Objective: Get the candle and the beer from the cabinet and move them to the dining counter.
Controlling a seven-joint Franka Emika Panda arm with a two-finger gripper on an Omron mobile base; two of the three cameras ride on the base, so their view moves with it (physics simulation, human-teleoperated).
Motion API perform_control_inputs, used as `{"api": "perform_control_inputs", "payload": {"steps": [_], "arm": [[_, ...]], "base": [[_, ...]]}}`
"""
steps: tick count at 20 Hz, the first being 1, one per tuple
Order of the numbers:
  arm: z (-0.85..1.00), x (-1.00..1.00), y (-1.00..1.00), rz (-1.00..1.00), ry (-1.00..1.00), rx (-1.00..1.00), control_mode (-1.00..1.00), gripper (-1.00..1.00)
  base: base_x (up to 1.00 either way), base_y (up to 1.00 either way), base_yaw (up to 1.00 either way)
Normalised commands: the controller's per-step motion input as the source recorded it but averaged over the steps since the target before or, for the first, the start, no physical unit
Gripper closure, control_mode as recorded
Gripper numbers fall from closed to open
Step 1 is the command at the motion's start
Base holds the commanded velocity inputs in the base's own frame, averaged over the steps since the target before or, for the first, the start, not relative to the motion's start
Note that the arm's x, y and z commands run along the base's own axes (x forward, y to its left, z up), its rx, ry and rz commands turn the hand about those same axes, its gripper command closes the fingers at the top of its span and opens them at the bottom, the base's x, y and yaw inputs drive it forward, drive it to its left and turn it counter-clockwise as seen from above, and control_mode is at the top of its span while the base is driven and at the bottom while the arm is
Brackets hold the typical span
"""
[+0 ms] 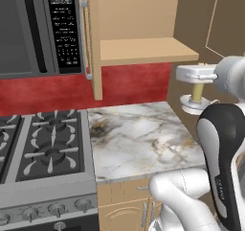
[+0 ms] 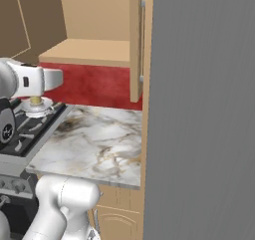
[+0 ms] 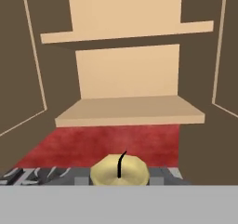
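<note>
Clearly the end effector [image 1: 197,87] is clamped on the candle [image 1: 196,94], out before the cabinet [image 1: 143,50].

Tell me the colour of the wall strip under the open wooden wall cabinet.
Deep red wall strip beneath the light tan cabinet; clearest in the left base view.

candle [image 1: 196,94]: pale yellow stick, black wick, upright in small silver dish holder, held up off the marble, in front of the cabinet opening | cabinet [image 1: 148,50]: light tan wood, doors swung open, inner shelf and floor bare, above red wall
</note>
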Motion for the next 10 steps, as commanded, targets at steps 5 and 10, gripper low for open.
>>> {"api": "perform_control_inputs", "payload": {"steps": [5,10], "arm": [[0.00,0.00,0.00,0.00,0.00,0.00,1.00,1.00],[0.00,0.00,0.00,0.00,0.00,0.00,1.00,1.00]], "base": [[-0.49,0.00,0.00],[-0.94,0.00,0.05]]}}
